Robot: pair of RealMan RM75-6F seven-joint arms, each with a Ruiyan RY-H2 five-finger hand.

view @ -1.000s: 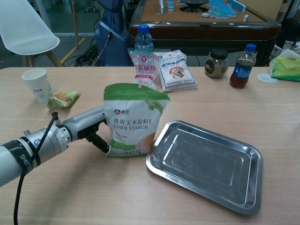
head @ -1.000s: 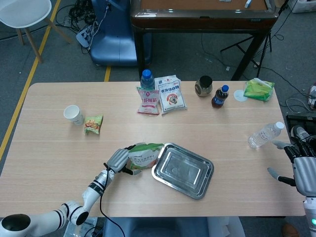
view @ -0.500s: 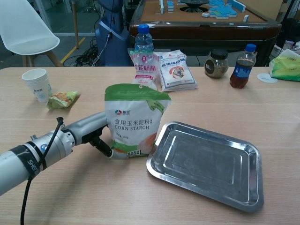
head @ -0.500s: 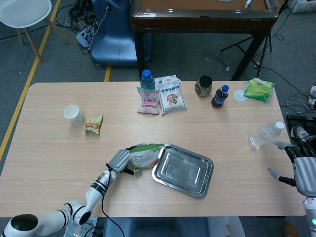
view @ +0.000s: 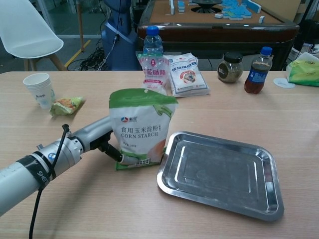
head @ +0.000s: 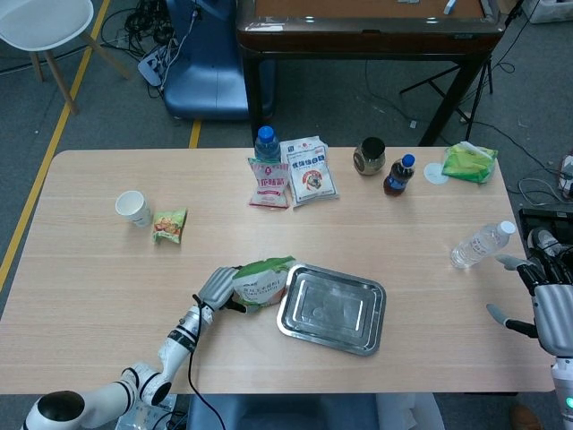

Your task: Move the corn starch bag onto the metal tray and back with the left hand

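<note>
The corn starch bag [view: 140, 128], white with a green top, stands upright on the table just left of the metal tray [view: 222, 173]. My left hand [view: 97, 136] grips it from behind and at its lower left edge. In the head view the corn starch bag [head: 261, 282] touches the metal tray's [head: 331, 308] left rim, with the left hand [head: 216, 288] against its left side. My right hand [head: 548, 296] hangs off the table's right edge, fingers spread and holding nothing.
At the back stand a water bottle [view: 152, 42], two white packets [view: 185, 73], a jar [view: 230, 67] and a cola bottle [view: 256, 70]. A paper cup [view: 40, 88] and snack packet [view: 65, 105] lie left. A clear bottle [head: 480, 244] lies right.
The left hand shifted slightly right and the bag slightly left. The tray turned a little, its right end swinging away from the table's near edge.
</note>
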